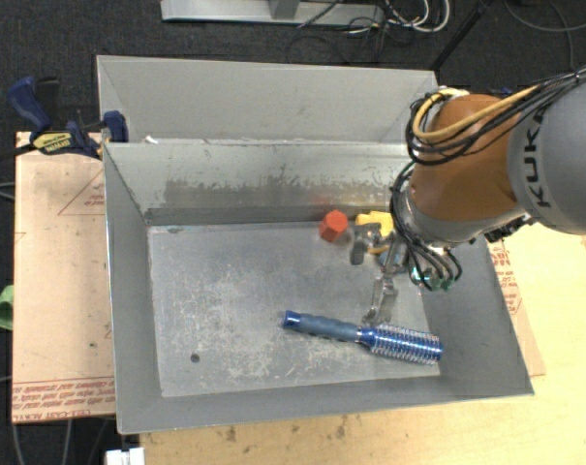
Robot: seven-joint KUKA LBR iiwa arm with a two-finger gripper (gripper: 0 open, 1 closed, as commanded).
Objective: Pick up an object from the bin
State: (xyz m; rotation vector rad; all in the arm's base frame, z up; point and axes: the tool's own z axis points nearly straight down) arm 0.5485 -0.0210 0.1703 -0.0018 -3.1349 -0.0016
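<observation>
Just above the blue hairbrush [362,334], the hand [378,306] is hanging

The blue hairbrush is lying across the front right of the bin [215,298] floor, handle pointing left, bristled head right. The hand is hanging close over its middle; whether it is spread or pressed together cannot be told. Behind, a small orange block [333,225] and a yellow piece [372,221] are sitting by the back wall.

The bin [225,289] is dull grey metal, its floor flecked with pale scratches. The brush [360,334] has a deep blue handle and a head banded in blue and white. The small block [333,225] is orange-red, the piece [373,221] beside it yellow. The arm's cover [462,163] is glossy orange-brown
</observation>
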